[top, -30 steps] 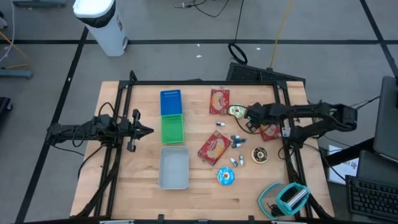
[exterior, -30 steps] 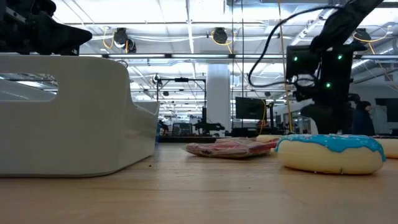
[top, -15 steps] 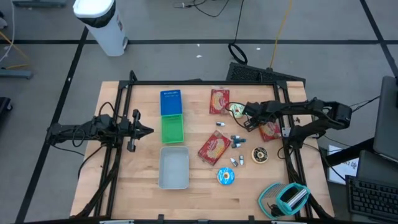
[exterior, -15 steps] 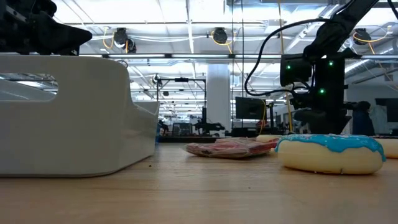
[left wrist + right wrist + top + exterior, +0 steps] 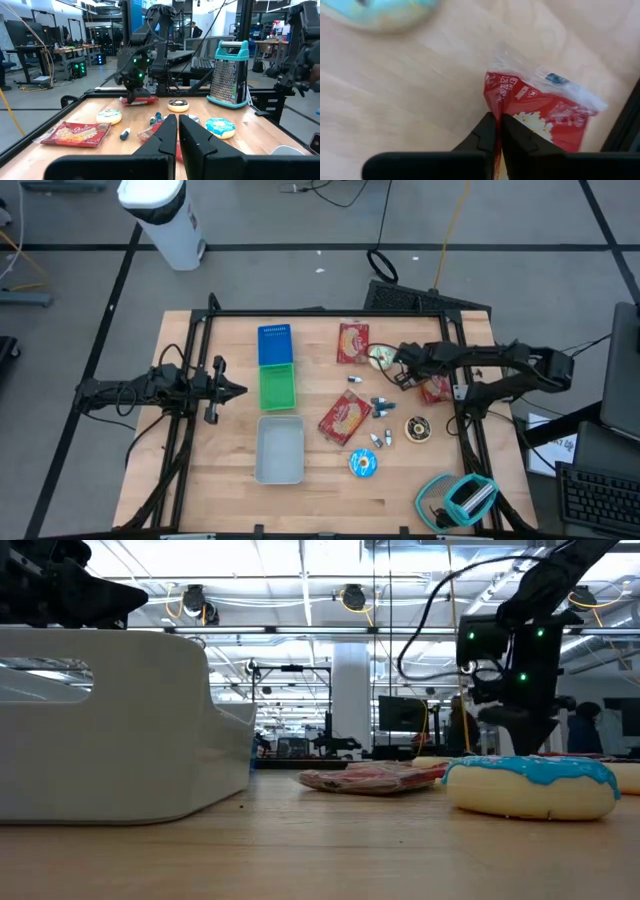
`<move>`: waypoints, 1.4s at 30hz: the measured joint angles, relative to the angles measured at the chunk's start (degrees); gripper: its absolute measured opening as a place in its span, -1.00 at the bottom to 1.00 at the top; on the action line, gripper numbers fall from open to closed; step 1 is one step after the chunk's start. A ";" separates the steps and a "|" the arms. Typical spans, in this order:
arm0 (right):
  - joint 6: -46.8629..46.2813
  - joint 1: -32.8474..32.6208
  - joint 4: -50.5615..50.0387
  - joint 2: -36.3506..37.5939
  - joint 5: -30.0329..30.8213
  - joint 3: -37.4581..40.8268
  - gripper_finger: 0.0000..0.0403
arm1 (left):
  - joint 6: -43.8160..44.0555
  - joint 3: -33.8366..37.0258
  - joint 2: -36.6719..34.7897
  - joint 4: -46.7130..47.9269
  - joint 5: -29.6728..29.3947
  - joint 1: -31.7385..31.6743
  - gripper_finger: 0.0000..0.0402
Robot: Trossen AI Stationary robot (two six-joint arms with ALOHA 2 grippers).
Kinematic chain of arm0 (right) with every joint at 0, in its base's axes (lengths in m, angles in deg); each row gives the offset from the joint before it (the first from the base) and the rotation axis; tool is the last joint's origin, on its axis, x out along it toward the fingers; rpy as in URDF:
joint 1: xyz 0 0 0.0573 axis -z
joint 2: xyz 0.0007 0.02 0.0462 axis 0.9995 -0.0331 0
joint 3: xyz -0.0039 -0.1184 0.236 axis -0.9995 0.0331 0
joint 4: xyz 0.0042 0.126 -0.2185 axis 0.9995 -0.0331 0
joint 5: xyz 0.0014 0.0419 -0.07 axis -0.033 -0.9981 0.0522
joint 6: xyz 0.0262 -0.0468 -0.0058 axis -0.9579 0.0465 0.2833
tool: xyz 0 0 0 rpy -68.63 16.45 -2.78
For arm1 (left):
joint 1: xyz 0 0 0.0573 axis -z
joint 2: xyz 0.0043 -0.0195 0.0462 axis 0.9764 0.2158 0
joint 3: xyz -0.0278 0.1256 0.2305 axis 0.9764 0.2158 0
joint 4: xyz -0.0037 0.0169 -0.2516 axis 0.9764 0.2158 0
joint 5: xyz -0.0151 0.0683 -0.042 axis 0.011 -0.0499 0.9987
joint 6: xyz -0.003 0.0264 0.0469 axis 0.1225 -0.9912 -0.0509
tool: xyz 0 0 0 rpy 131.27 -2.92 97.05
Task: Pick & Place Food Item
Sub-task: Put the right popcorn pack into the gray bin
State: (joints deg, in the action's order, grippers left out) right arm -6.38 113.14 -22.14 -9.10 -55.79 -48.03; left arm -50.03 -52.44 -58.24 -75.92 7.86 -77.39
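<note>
Tabletop: pale wood inside a black frame, both my arms reaching in from opposite sides.

White bin near the front edge; green tray and blue tray lined up behind it.

Left arm waits at the left edge. My left hand hovers just beside the green tray, fingers pressed together, holding nothing.

Right arm stretches in from the right. My right hand is at the red popcorn bag by the right rail, fingers brought together on the bag's near corner. In the wrist view the red foil sits pinched between the two tips; whether the bag is off the wood I can't quite tell, it looks to be resting there.

Two more red snack packets: one at the back, one mid-table.

Small items nearby: a pale-frosted doughnut just beside my right hand, a chocolate doughnut, a blue-frosted doughnut.

Grater with teal handle at the front right corner.
</note>
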 joint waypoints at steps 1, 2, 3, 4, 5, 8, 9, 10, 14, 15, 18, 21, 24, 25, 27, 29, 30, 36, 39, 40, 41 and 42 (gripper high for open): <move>0.23 -0.25 0.24 1.50 -0.03 0.00 -0.98 | 0.00 0.00 0.00 0.01 0.00 -0.01 -0.89; 0.32 -0.53 0.56 3.14 -0.09 0.00 -0.98 | 0.00 0.00 0.00 0.01 0.00 0.01 -0.89; 0.38 -0.87 1.16 4.96 -0.13 0.00 -0.98 | 0.00 0.00 0.00 0.00 0.00 -0.01 -0.89; 0.50 -1.33 1.97 6.83 -0.11 0.00 -0.98 | -0.02 0.00 0.00 0.02 0.00 0.01 -0.89; 0.50 -1.82 2.97 8.70 -0.11 0.00 -0.99 | -0.03 0.00 0.00 -0.02 0.00 0.00 -0.89; 1.70 -3.94 8.69 13.73 -0.12 0.00 -0.99 | -0.02 0.00 0.01 -1.21 -0.02 0.01 -0.89; 2.79 -4.81 11.29 15.17 -0.30 -0.02 -0.99 | -0.04 -0.02 0.00 -1.57 -0.01 0.00 -0.89; 4.14 -5.65 13.78 16.45 -0.76 -0.02 -0.99 | -0.03 -0.02 0.00 -1.75 0.00 0.00 -0.89; 10.90 -8.56 26.08 19.90 -6.87 -0.04 -1.00 | -0.59 -0.02 0.00 -3.66 -0.70 0.01 -0.89; 12.25 -9.15 29.04 20.27 -9.05 -0.04 -1.00 | -0.54 -0.02 0.00 -4.03 -1.30 0.00 -0.89; 15.53 -10.34 36.61 20.27 -16.54 -0.04 -1.00 | 0.37 -0.03 0.02 -5.89 -2.94 0.00 -0.89; 18.14 -11.09 43.19 18.74 -24.36 -0.04 -1.00 | 1.12 -0.04 0.02 -7.10 -2.68 -0.01 -0.89; 20.03 -12.03 49.31 15.94 -32.71 -0.04 -1.00 | 1.16 -0.04 0.02 -7.41 -4.47 -0.01 -0.89; 20.59 -12.34 51.45 14.85 -35.52 -0.04 -1.00 | 1.30 -0.04 0.02 -7.37 -6.57 -0.01 -0.89; 22.02 -13.06 55.87 12.59 -41.00 -0.04 -1.00 | 2.89 -0.04 0.02 -7.39 -10.14 -0.04 -0.89; 23.04 -13.86 60.88 9.99 -46.77 -0.05 -1.00 | 5.48 -0.04 0.03 -7.49 -12.06 -0.07 -0.89; 23.16 -14.24 63.34 8.84 -49.22 -0.07 -1.00 | 6.77 -0.04 0.16 -7.92 -12.53 -0.05 -0.89; 20.74 -16.27 78.86 1.41 -59.48 -0.15 -1.00 | 15.47 -0.07 5.03 -13.78 -14.59 -0.05 -0.89; 18.57 -16.63 83.94 -1.46 -61.70 -0.15 -1.00 | 17.43 -0.06 9.89 -17.12 -14.34 -0.07 -0.85; 18.03 -16.63 84.98 -2.15 -61.74 -0.15 -1.00 | 18.28 -0.07 11.75 -18.36 -14.07 -0.07 -0.81; 17.69 -16.62 85.55 -2.68 -61.72 -0.15 -1.00 | 19.02 -0.05 13.69 -19.71 -13.71 -0.07 -0.76; 17.36 -16.58 85.76 -3.15 -61.67 -0.15 -1.00 | 19.68 -0.04 15.86 -21.78 -13.05 -0.07 -0.71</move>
State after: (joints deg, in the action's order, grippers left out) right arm 10.98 96.55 63.63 -12.24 -117.45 -48.18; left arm -30.34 -52.48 -42.38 -97.70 -5.19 -77.46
